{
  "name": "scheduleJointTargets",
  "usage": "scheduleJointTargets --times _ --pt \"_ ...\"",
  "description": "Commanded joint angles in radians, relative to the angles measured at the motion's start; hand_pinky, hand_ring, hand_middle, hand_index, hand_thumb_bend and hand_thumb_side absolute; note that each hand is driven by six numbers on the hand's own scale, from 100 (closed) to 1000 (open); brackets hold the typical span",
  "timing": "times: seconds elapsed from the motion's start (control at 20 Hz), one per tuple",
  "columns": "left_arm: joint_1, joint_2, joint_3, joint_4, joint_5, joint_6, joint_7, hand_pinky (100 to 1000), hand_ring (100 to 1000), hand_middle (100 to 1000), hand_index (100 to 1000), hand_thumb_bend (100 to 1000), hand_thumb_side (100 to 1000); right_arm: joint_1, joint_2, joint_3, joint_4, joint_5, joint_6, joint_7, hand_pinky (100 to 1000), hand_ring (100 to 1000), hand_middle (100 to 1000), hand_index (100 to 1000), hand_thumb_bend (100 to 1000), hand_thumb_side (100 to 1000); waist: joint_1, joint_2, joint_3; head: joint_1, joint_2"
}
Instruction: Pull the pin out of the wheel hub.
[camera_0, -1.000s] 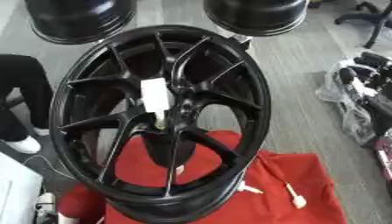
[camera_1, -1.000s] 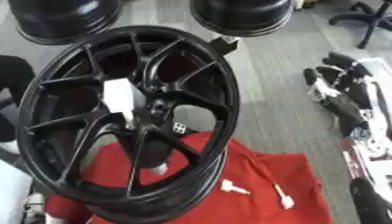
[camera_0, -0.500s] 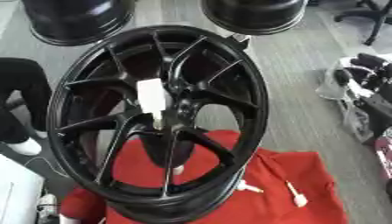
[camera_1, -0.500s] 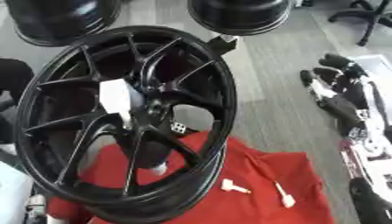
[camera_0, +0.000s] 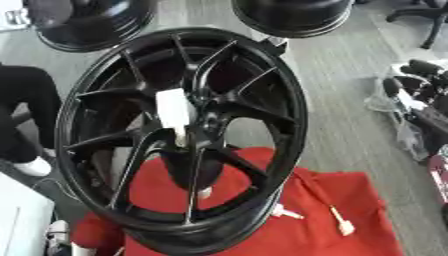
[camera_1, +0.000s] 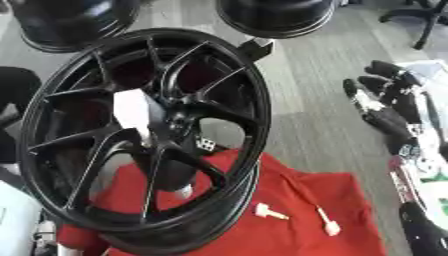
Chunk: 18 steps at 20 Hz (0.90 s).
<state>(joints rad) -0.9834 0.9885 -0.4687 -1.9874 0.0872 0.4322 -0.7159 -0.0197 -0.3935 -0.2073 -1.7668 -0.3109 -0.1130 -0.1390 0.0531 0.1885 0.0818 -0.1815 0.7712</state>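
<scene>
A black multi-spoke wheel hub (camera_0: 293, 117) stands upright on a red cloth (camera_0: 359, 195), its face turned toward me. A white pin (camera_0: 175, 111) with a broad flat head sticks out of the hub's centre and slants down into the bore. No hand touches it. My right hand (camera_1: 385, 107) shows at the right edge, well away from the wheel, with its black fingers relaxed and pointing up and left. My left hand shows at the top left corner of the left eye view.
Two loose white pins (camera_0: 287, 212) (camera_0: 341, 226) lie on the cloth at the wheel's lower right. Two more black wheels (camera_0: 87, 25) (camera_0: 293, 15) lie on the grey floor behind. A person's dark leg and white shoe (camera_0: 35, 165) are at the left.
The whole picture has shifted slightly, so the camera moved. The wheel, the pin and my right hand stand as before.
</scene>
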Motion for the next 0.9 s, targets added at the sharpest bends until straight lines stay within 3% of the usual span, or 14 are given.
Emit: scheduleJointTargets --times 0.05,0.7,0.9 --pt "-0.027 0.019 -0.033 -0.012 -0.050 0.027 -0.022 823 837 823 863 248 828 -0.003 -0.033 0.000 -0.019 0.008 0.002 0.001 899 736 706 746 503 185 0.000 -0.014 0.001 -0.001 -0.001" --pt "-0.079 -0.070 -0.142 0.001 -0.074 0.186 -0.020 820 834 819 863 264 831 -0.001 -0.034 0.002 -0.018 0.016 0.004 0.002 898 736 707 746 501 187 0.002 -0.013 0.001 -0.004 -0.001" --pt "-0.105 -0.127 -0.180 0.064 -0.121 0.195 -0.024 828 838 828 873 296 777 -0.001 -0.033 0.002 -0.018 0.014 0.004 0.003 898 736 707 746 502 187 0.001 -0.013 0.000 -0.006 -0.001"
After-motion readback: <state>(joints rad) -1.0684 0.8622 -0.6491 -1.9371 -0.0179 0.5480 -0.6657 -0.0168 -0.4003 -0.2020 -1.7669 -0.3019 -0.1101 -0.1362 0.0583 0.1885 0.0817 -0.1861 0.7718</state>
